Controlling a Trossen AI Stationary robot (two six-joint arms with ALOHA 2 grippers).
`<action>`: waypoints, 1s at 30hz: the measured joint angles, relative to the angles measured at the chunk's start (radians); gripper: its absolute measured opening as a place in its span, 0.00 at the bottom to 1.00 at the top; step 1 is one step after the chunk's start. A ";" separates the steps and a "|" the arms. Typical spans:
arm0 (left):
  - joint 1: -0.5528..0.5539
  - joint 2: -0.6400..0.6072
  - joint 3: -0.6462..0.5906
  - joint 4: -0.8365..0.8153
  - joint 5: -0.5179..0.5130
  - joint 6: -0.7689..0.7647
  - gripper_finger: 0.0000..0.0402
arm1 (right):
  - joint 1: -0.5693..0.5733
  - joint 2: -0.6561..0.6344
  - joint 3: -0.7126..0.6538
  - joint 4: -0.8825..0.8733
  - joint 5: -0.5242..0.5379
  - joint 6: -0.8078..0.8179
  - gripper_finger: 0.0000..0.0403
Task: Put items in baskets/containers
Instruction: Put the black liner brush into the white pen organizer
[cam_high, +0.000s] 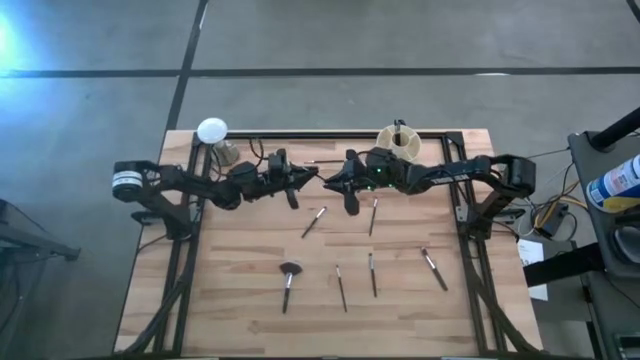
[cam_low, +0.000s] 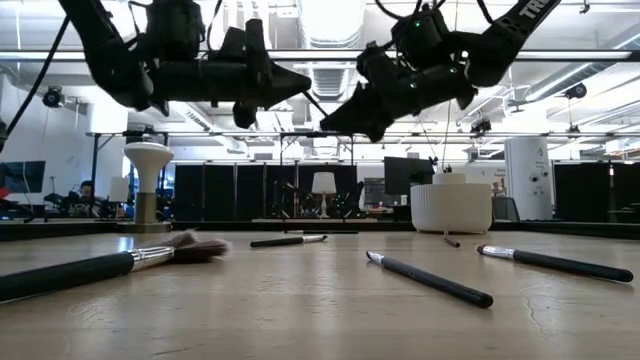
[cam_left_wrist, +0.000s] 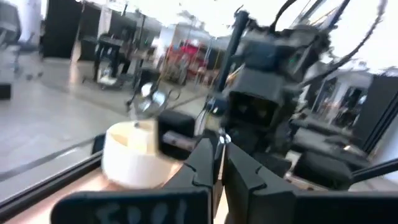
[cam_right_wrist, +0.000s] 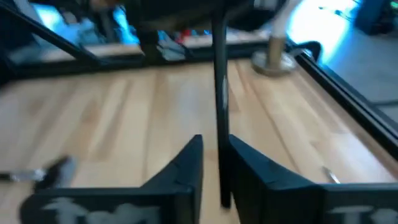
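Mid-air pass over the back middle of the light wooden counter (cam_high: 230, 300), high above the boards. Both arms are on one thin dark-handled makeup brush (cam_right_wrist: 219, 93).

- Left gripper (cam_high: 306, 178): jaws pressed together on the brush, only a sliver of ferrule showing at the tips in its wrist view.
- Right gripper (cam_high: 332, 181): jaws a little apart with the handle running straight through the gap. It sits closer to one finger; can't tell if it touches.

Risks as I read them:
- The left grip looks to be near one end of the brush, so a long lever. If the right arm pulls away at an angle, it could drag the handle and twist the brush in the left jaws, or pull it out onto the counter.
- The two grippers are nearly tip to tip, so any sideways retreat could clip the fingers.
- A tilted brush would then catch the rim of the small cream-white round cup (cam_high: 400, 146) instead of dropping in.

The cup sits at the back edge, behind the right arm, well apart from the brush. Seven other brushes lie loose on the counter — including the fluffy-headed one (cam_high: 289, 272).
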 joint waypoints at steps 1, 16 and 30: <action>0.010 -0.006 0.014 -0.055 0.005 0.001 0.03 | 0.000 -0.020 0.000 -0.044 0.018 -0.015 0.21; 0.044 0.016 0.308 -0.549 0.216 0.115 0.03 | -0.005 -0.110 0.000 -0.118 0.077 0.026 0.36; 0.051 0.019 0.313 -0.564 0.218 0.109 0.03 | -0.003 -0.110 0.001 -0.045 0.078 0.029 0.07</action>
